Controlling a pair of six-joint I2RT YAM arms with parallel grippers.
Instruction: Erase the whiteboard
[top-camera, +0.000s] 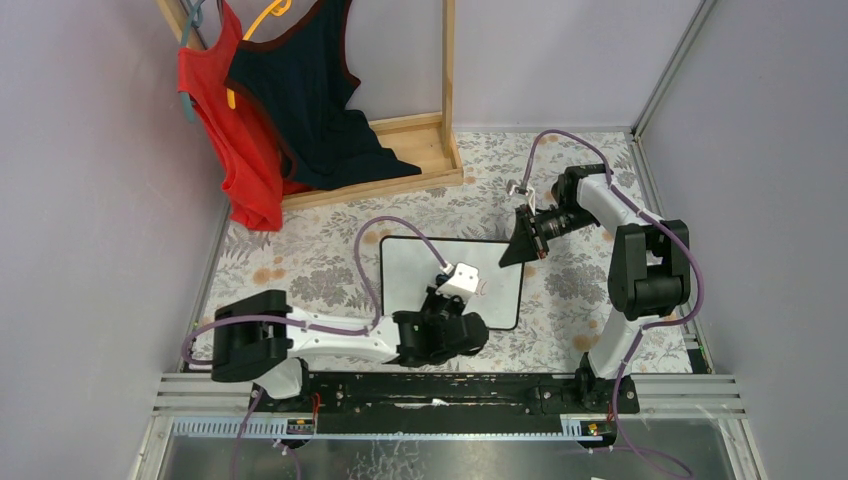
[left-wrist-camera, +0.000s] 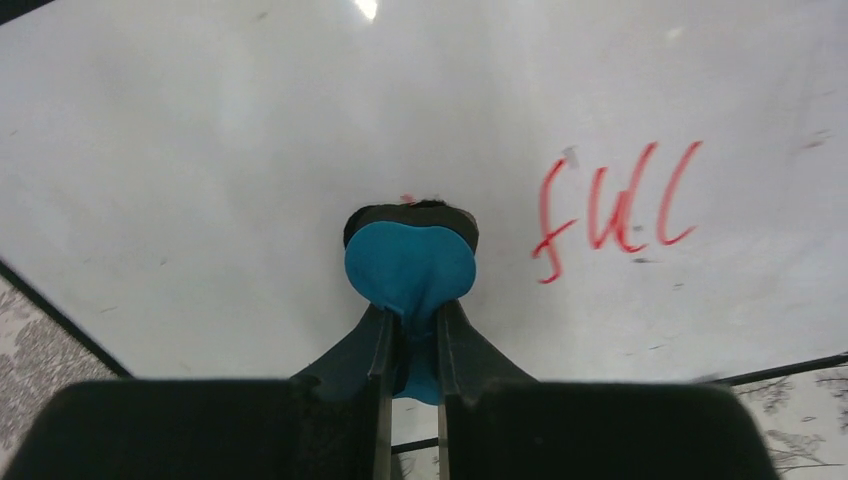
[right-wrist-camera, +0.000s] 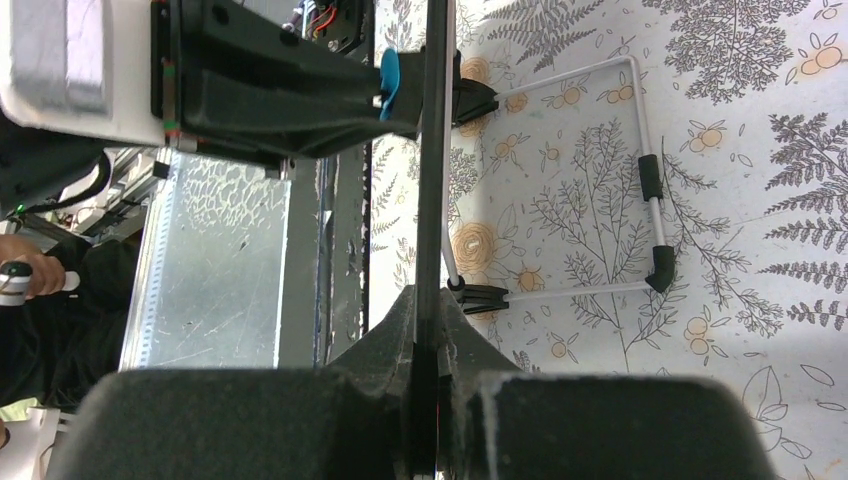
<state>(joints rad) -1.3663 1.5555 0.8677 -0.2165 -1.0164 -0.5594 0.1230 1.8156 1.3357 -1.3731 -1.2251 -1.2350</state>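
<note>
In the middle of the table, the whiteboard (top-camera: 410, 270) sat on the floral tablecloth (top-camera: 300, 270), propped on a wire stand (right-wrist-camera: 650, 200) with black feet. Red handwriting (left-wrist-camera: 615, 205) was on the white face, right of centre in the left wrist view. A blue eraser (left-wrist-camera: 410, 265), dark pad forward, was against the board just left of the writing. The left gripper (left-wrist-camera: 412, 310) was clenched on the eraser, its jaws tight on the blue back. The right gripper (right-wrist-camera: 430, 300) was clamped on the board's right edge, seen edge-on in the right wrist view; in the top view it was near the upper right corner. At the far left, a wooden rack (top-camera: 420, 150) held a red tank top (top-camera: 240, 150) and a dark one (top-camera: 310, 110).
</note>
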